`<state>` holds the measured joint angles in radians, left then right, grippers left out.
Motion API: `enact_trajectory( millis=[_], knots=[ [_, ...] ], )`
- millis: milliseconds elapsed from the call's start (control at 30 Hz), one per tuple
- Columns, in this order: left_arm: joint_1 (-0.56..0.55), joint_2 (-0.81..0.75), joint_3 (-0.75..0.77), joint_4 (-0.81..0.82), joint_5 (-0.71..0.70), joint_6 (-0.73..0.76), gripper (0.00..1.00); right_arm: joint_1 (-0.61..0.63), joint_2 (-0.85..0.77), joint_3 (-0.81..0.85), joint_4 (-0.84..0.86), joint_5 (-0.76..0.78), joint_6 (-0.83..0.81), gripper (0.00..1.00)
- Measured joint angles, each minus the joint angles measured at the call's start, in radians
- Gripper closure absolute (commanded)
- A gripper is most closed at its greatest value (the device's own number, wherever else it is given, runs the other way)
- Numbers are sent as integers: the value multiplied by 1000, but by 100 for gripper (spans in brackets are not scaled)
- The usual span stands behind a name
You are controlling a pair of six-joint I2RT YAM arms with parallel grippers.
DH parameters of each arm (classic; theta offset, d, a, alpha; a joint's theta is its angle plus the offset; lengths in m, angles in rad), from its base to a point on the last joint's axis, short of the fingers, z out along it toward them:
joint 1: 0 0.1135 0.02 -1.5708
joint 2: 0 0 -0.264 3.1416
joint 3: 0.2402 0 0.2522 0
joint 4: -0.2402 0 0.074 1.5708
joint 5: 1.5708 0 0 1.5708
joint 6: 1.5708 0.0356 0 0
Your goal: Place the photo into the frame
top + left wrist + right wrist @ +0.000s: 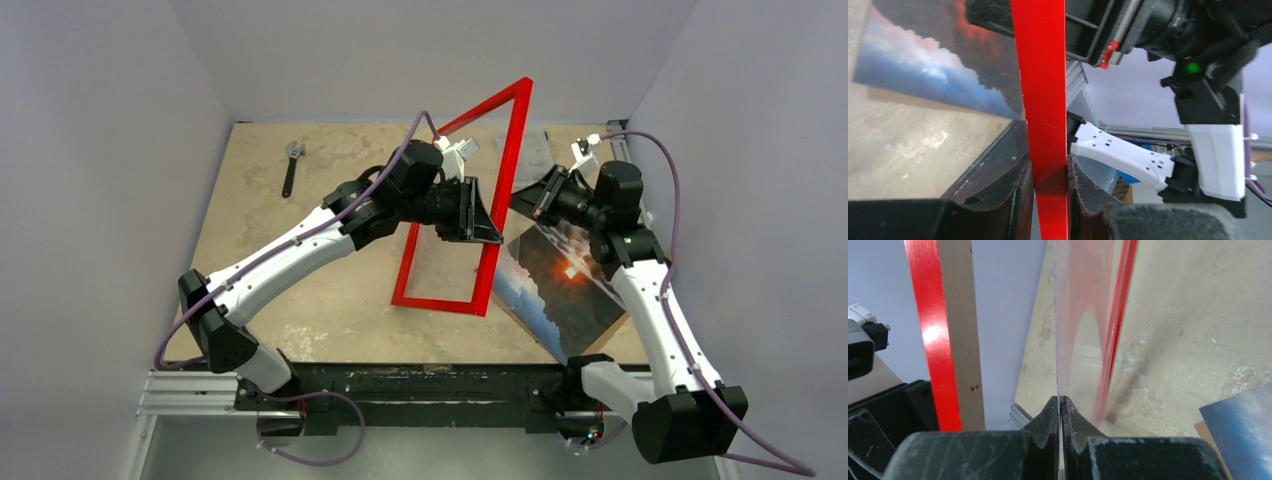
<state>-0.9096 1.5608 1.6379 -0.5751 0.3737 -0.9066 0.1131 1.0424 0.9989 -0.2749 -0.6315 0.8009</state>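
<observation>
The left hand [1050,185] pinches one bar of the frame [1040,75], tilted up on edge, the right hand [1060,412] beside the frame pinches a clear pane [1083,315], and the photo [560,285] lies face-up on the desk [300,260] beside the frame, not yet inserted.

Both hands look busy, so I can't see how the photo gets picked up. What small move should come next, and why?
Probably the left hand should tilt the frame down flat onto the table. It grips the frame's red bar, holding it up on edge. The right hand pinches a thin clear sheet. The photo lies untouched, and neither hand is free.
</observation>
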Motion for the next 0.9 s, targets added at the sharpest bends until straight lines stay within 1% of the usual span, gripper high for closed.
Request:
enact_trajectory(
  millis=[133,300,400,500,600,700,833,900],
  knots=[
    [8,-2,-11,70,71,-37,99,-1,0,-8,37,-45,24,100],
    [21,0,-64,145,147,-79,87,-1,-2,-50,147,-124,96,100],
    [20,3,-66,136,169,-79,85,-1,-2,-82,217,-165,147,100],
    [21,-3,-79,143,175,-78,88,-2,-2,-89,248,-178,173,100],
    [33,-37,-140,188,180,-81,99,-2,-2,-89,253,-181,179,100],
    [63,-90,-220,249,196,-105,100,0,-2,-88,225,-172,170,100],
    [132,-182,-338,324,216,-155,100,-1,-3,-84,198,-163,165,100],
    [167,-214,-371,355,225,-177,100,-1,-2,-83,184,-161,163,100]
  ],
)
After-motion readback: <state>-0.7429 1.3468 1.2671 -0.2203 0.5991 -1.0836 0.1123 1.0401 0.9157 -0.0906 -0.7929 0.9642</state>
